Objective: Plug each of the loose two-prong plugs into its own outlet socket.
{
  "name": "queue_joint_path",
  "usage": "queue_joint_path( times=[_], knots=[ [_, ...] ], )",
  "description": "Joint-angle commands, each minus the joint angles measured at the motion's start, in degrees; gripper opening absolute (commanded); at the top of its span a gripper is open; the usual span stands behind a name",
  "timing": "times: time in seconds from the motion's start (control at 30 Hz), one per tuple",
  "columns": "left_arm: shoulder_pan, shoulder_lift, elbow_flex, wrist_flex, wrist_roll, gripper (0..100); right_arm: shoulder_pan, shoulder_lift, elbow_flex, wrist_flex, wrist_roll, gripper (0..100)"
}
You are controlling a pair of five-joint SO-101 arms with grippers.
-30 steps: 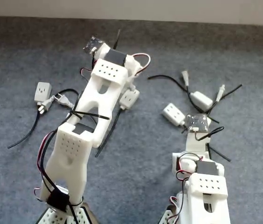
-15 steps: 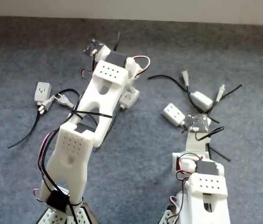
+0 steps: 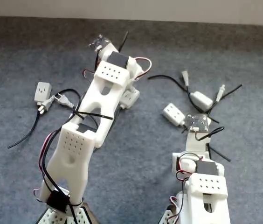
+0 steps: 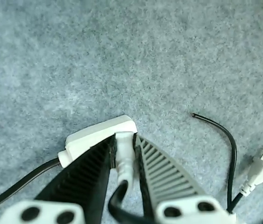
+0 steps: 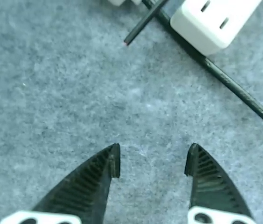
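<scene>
Here, white plug [image 4: 124, 155] between left jaws.

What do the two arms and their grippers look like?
The left arm and the right arm are made of blocky white plastic with grids of small holes. They have black motors at the joints and loose red, black and white wires. The left gripper and the right gripper have dark, ribbed fingers that taper to points, set on white bases with round holes.

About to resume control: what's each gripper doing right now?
Left gripper: shut on a white plug, next to a white outlet socket.
Right gripper: open, holding nothing, above the carpet.
</scene>
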Motion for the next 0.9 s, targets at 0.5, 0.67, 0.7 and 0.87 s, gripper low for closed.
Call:
queue_joint_path(
  times=[0.5, 0.67, 0.7, 0.87],
  knots=[
    [2.7, 0.4, 0.0, 0.5, -0.4, 1, 0.6, -0.8, -0.3, -0.8, -0.4, 22.8],
    [2.5, 0.4, 2.2, 0.5, -0.4, 1, 0.6, -0.8, -0.3, -0.8, -0.4, 22.8],
    [2.5, 0.4, 2.8, 1.0, -0.4, 1, 0.6, -0.8, -0.3, -0.8, -0.4, 22.8],
    [2.6, -0.1, 2.5, 8.0, -0.5, 1, 0.6, -0.8, -0.2, -0.8, -0.4, 22.8]
  ],
)
